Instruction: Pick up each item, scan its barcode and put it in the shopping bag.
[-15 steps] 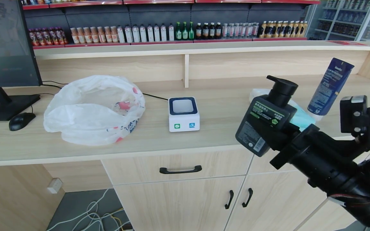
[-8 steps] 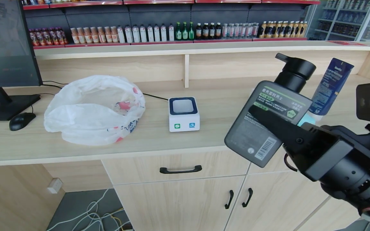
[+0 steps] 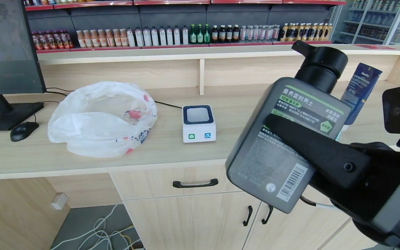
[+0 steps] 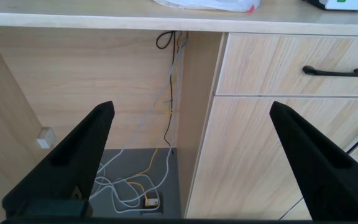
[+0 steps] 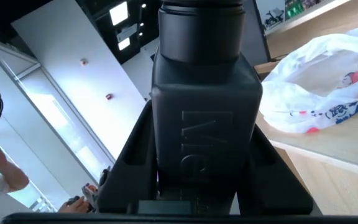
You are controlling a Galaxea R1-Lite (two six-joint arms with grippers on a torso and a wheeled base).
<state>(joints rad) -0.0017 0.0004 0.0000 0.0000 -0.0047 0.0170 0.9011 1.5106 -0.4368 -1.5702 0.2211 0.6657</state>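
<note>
right gripper (image 3: pixel 280 130): clamped on bottle (image 3: pixel 269 163), held tilted, above the counter's (image 3: pixel 165 149) front edge, right of scanner (image 3: pixel 199 124) | bottle: grey, black pump, green-and-white label, barcode (image 3: pixel 292 182) at lower corner facing head camera | left gripper (image 4: pixel 191 112): spread wide, low before the cabinet | bag (image 3: pixel 99 118): on counter, left of scanner
</note>
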